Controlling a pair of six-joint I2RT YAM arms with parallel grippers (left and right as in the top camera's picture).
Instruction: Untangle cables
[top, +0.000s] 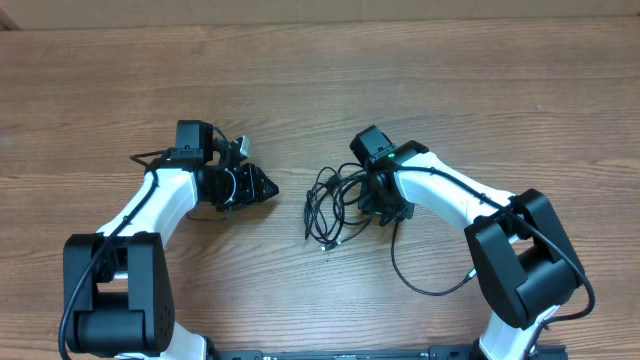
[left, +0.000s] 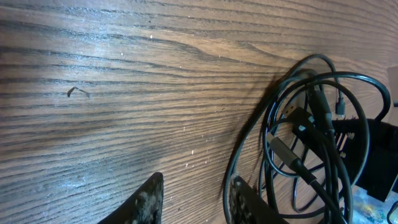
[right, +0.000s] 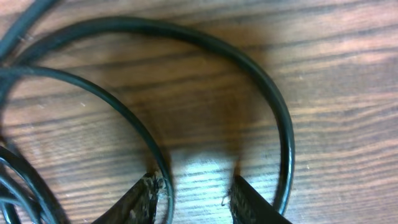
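The cables (top: 325, 205) lie as a loose black tangle on the wooden table between the two arms. My left gripper (top: 272, 190) lies low just left of the tangle, pointing right at it. In the left wrist view it (left: 196, 199) is open over bare wood, and its right finger (left: 245, 202) reaches toward the outermost loop of the cables (left: 311, 143). My right gripper (top: 378, 208) points down onto the tangle's right side. In the right wrist view it (right: 196, 199) is open, with one strand lying just inside the left finger (right: 140, 202) and a cable loop (right: 273, 106) arching round both fingers.
A thicker black arm cable (top: 420, 285) loops over the table in front of the right arm. A small scrap (left: 78, 92) lies on the wood left of the tangle. Both arm bases stand at the near edge.
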